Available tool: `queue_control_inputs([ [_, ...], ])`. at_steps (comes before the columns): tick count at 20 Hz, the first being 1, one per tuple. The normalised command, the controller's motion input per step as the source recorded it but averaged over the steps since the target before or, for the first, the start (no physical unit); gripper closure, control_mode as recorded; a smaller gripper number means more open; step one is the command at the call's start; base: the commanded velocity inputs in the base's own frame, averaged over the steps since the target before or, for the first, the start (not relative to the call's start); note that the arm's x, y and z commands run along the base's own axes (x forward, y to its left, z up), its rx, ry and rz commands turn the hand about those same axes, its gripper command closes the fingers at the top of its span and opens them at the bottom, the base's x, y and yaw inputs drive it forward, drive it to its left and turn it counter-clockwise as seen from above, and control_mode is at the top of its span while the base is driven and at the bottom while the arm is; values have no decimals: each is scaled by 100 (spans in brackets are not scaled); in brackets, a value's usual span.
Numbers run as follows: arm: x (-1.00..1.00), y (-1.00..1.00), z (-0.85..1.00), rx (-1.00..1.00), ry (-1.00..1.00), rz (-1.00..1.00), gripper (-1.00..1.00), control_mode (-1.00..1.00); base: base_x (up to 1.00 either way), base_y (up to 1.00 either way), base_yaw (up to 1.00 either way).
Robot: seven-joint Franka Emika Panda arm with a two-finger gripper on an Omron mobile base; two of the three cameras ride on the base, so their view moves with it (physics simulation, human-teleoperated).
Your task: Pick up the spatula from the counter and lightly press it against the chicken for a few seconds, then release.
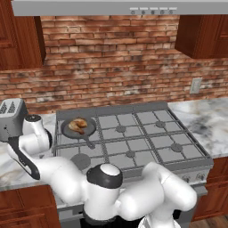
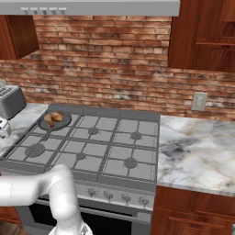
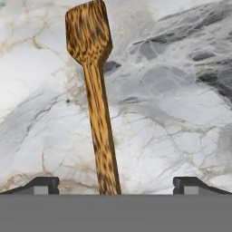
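Observation:
A wooden spatula [image 3: 93,86] lies flat on the marble counter [image 3: 172,113], its blade pointing to the top of the hand view. My gripper [image 3: 116,185] hovers over the handle's near end, open wide, one fingertip [image 3: 45,183] on each side and both well clear of the wood. The chicken [image 1: 79,124] sits in a dark pan [image 1: 67,130] on the stove's back left burner; from the right base view the chicken [image 2: 53,117] and pan [image 2: 62,123] appear at the left. My arm reaches left over the counter beside the stove.
A silver toaster [image 1: 11,116] stands on the counter left of the stove [image 1: 133,138], near my wrist, and the toaster [image 2: 10,101] also appears at the left of the right base view. Marble counter [image 2: 197,151] stretches right of the stove. A brick wall and wooden cabinets stand behind.

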Motion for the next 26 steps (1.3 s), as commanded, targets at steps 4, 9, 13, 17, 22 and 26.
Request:
queue_control_inputs([
  [4, 9, 23, -22, 0, 5, 0, -100, -100, 0, 0, 0],
  [9, 5, 6, -34, -1, 6, 0, -100, -100, 0, 0, 0],
  [13, 7, 13, -33, 0, 6, 0, -100, -100, 0, 0, 0],
  [17, 9, 28, -31, -1, 5, 0, -100, -100, 0, 0, 0],
  [22, 10, 41, -30, -3, 4, 0, 100, -100, 0, 0, 0],
  [26, 1, 25, -35, -7, 8, 0, 100, -100, 0, 0, 0],
])
